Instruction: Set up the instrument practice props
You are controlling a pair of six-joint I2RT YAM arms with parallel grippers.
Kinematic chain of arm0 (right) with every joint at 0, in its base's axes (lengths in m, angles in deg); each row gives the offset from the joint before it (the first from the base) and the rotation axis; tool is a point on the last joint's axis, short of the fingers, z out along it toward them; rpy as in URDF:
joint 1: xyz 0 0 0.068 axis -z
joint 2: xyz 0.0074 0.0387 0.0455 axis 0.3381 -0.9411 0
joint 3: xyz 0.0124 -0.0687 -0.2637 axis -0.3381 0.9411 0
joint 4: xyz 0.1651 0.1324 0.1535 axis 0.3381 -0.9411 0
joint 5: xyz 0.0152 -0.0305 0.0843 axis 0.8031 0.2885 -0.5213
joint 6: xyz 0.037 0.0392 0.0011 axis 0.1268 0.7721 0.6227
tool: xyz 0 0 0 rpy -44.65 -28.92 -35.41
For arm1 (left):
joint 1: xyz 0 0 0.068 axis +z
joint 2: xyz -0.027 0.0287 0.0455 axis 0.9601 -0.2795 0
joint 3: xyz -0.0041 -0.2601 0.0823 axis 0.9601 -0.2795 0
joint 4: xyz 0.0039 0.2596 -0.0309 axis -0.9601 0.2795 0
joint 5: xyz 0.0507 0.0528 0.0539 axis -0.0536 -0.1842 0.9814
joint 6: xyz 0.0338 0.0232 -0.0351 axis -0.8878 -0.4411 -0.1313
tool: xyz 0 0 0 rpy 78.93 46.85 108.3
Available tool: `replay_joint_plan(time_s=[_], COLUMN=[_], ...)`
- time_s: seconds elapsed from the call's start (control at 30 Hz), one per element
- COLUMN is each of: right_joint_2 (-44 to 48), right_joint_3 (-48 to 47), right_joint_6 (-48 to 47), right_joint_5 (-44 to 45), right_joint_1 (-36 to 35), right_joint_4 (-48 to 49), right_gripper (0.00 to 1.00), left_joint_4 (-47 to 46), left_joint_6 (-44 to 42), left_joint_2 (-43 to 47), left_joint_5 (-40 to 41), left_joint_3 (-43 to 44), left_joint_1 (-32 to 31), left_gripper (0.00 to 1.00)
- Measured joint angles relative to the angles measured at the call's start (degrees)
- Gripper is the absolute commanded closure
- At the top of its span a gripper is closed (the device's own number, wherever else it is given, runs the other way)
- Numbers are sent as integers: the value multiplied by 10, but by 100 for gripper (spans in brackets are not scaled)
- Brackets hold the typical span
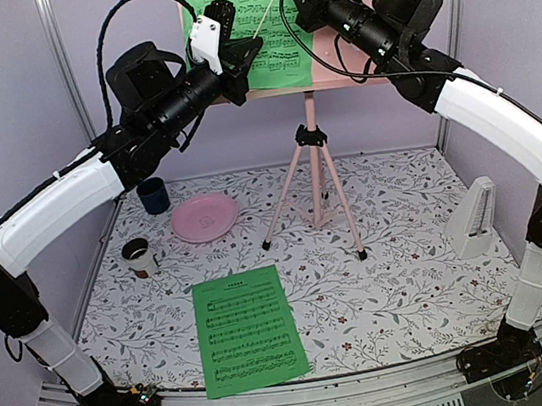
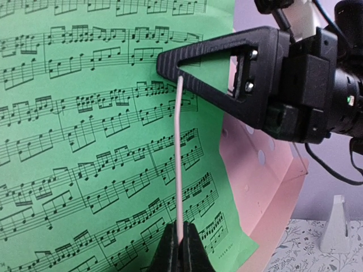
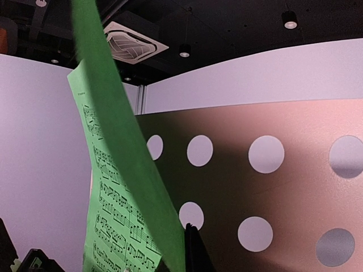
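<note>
Top external: the pink music stand [image 1: 311,116] stands at back-centre of the table [image 1: 404,285], w/ its perforated desk [image 1: 328,72] up top. One green sheet [image 1: 250,14] lies against the desk's left half, and both arms reach up to the desk.

The left gripper [image 2: 181,246], low in front of the stand's desk, has its jaws pinched tight on a thin pale rod [image 2: 179,158]. The rod runs up across the sheet to the right gripper [image 2: 170,61]. That gripper is closed too, at the sheet's right edge. The right wrist view shows the page edge curling down to its fingertips, so it looks clamped on the sheet.

A second green sheet [image 1: 246,330] lies flat on the table, in front & left of the stand's feet. The white metronome [image 1: 475,220] is upright to the right of the stand, well apart. A pink plate [image 1: 204,217] & blue cup [image 1: 153,194] sit left of the stand.
</note>
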Motion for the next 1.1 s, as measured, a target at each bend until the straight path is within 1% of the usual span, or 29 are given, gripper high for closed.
replay_joint_plan(time_s=[0.27, 0.43, 0.6, 0.73, 0.83, 0.93, 1.03, 1.1], right_joint_2=[-13, -13, -16, -23, -25, -27, -28, -28], right_joint_3=[-12, -20, -32, -44, -47, -51, -54, -54], right_joint_6=[-5, -18, -30, -37, -44, -50, -56, -59], right_joint_5=[-20, -21, -19, -16, -14, -13, -9, -6], right_joint_1=[0, 0, 0, 0, 0, 0, 0, 1], right_joint_4=[-20, -29, -34, -36, -37, -37, -39, -39], right_gripper=[100, 100, 100, 100, 94, 78, 67, 62], left_joint_4=[-5, -12, -26, -28, -29, -29, -24, -21], left_joint_6=[0, -4, -13, -19, -22, -20, -9, 4], left_joint_2=[-2, -3, -3, 1, 16, 37, 63, 84], left_joint_5=[3, 7, 14, 22, 30, 38, 52, 68], left_joint_3=[0, 0, 1, 0, -12, -29, -49, -66], left_joint_1=[0, 0, -5, -13, -19, -27, -32, -33], left_gripper=[99, 70, 49, 39, 35, 35, 36, 37])
